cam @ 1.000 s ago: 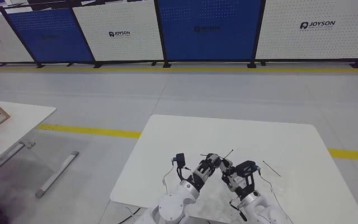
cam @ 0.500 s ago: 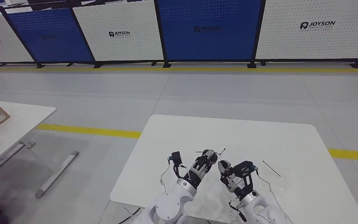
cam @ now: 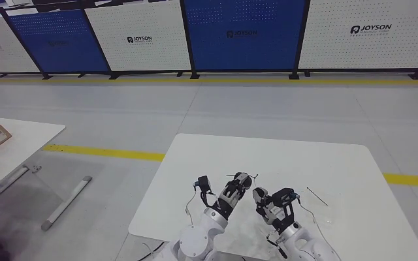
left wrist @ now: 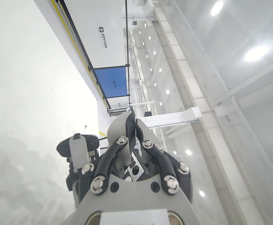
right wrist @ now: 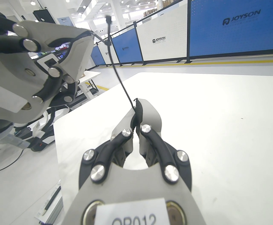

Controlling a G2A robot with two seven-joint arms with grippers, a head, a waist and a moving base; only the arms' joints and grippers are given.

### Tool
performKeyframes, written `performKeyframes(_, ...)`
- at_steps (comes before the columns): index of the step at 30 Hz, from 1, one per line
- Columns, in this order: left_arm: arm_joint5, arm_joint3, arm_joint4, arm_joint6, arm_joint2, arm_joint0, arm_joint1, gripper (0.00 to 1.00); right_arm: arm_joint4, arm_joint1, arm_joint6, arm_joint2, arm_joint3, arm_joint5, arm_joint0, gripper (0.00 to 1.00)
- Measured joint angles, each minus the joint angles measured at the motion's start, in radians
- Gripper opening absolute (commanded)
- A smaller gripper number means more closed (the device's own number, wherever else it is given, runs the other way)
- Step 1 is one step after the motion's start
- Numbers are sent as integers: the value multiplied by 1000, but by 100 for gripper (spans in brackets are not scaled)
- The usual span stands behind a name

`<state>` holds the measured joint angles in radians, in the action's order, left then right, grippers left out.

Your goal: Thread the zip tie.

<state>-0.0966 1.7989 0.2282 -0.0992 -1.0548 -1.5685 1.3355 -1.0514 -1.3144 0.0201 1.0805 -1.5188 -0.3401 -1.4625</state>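
Observation:
A thin black zip tie rises from my right gripper, which is shut on its lower end. Its small square head stands at the top. Partway up, a fine black strand joins it from my left gripper, which is shut on that strand. Seen from above, the left gripper and right gripper sit close together over the front part of the white table, with the zip tie between them. The left gripper has its fingers pressed together.
A second black zip tie lies flat on the table to the right of the grippers. The table's front edge is close below the arms. Another white table stands far left across the floor.
Both grippers have shifted left over the table and drawn slightly apart. The zip tie's free end has moved left with them.

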Motion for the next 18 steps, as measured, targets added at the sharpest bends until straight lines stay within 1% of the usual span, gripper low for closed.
performKeyframes(18,-16,19,-9,-3,0,-15,0,0,14,12,12,-14,16,0,10,0)
